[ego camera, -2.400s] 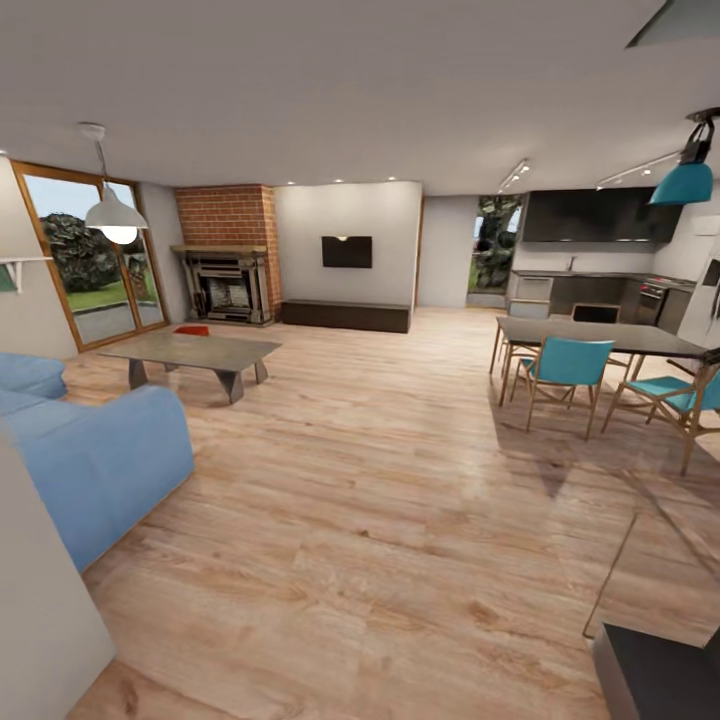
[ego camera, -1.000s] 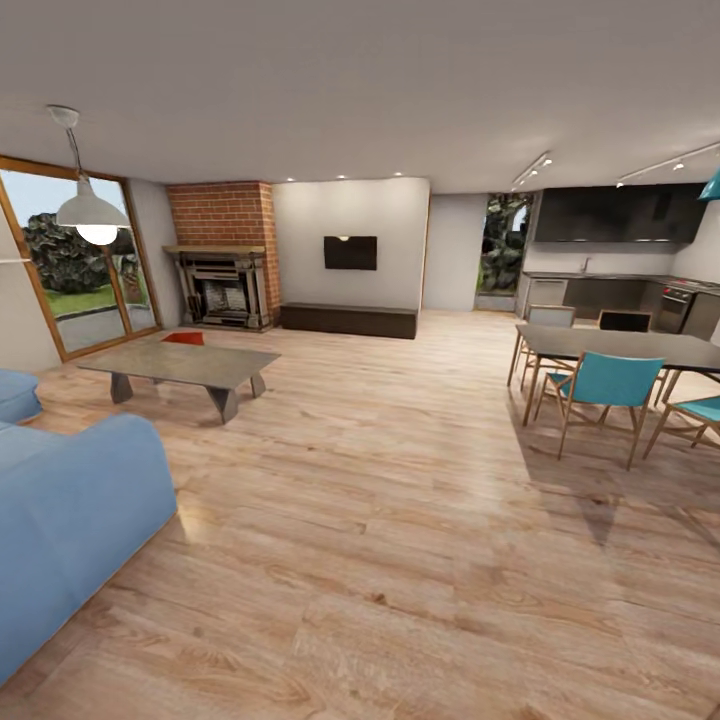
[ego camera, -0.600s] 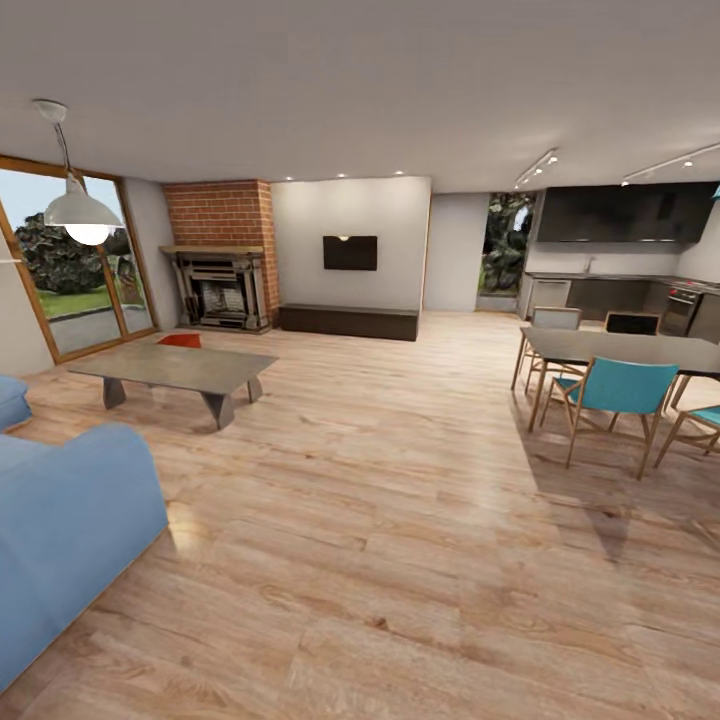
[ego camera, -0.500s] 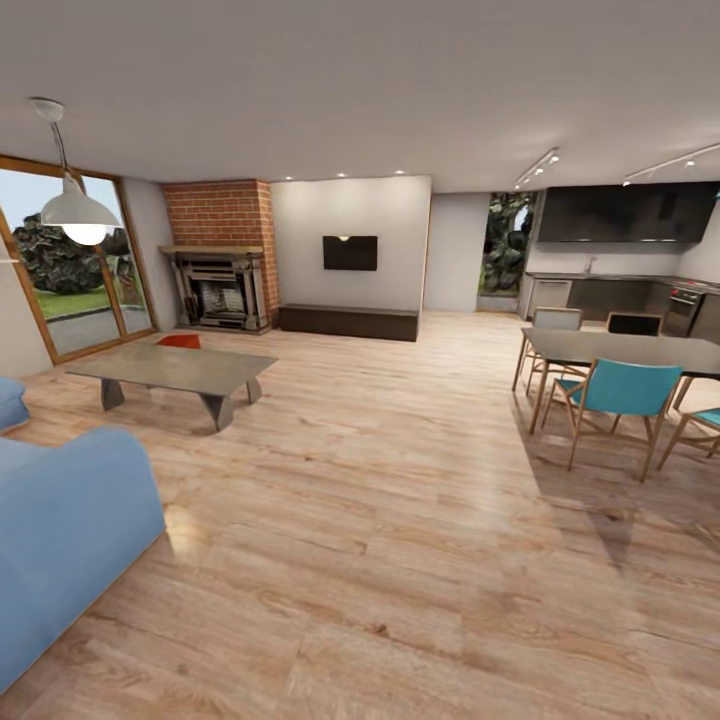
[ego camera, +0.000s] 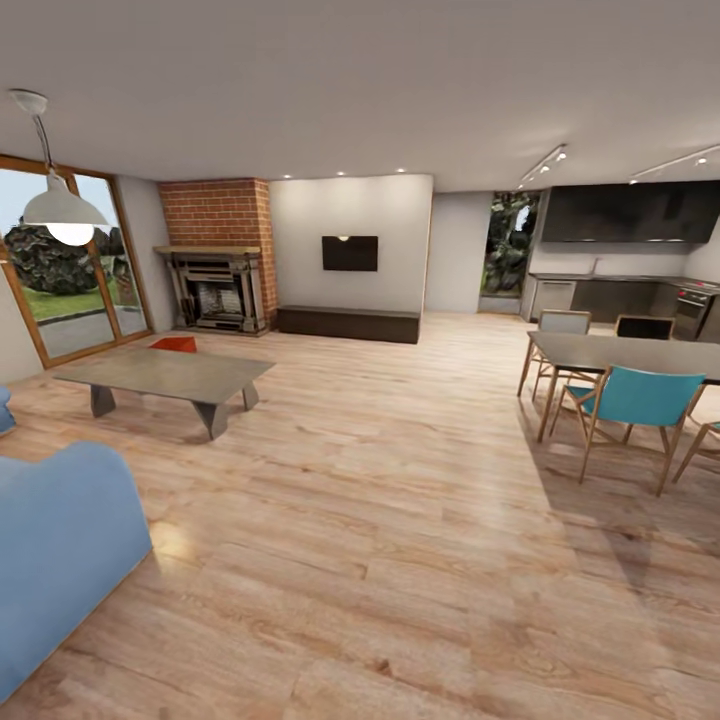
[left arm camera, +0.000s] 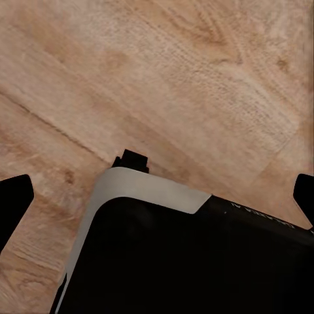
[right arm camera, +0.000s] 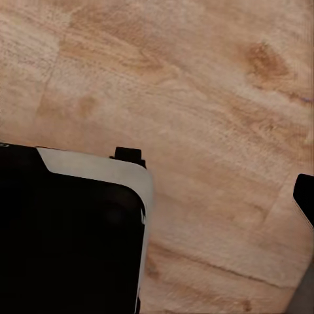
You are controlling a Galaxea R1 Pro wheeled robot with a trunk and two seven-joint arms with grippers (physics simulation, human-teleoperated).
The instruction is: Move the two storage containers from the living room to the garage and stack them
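A living room with a light wood-plank floor (ego camera: 400, 520). From left to right: a blue sofa (ego camera: 55, 560), a white pendant lamp (ego camera: 62, 210), and a low grey table (ego camera: 165, 375). One orange-red storage container (ego camera: 174, 344), plain-walled and partly hidden, sits just behind the table near a brick fireplace (ego camera: 218, 255). Next come a black wall TV (ego camera: 350, 253) above a long dark bench (ego camera: 348, 324), then a dining table (ego camera: 625, 352) with a teal chair (ego camera: 630, 400). Left end effector (left arm camera: 157, 196) fingers spread apart, empty; right end effector's (right arm camera: 297, 196) state cannot be told. No readable writing.
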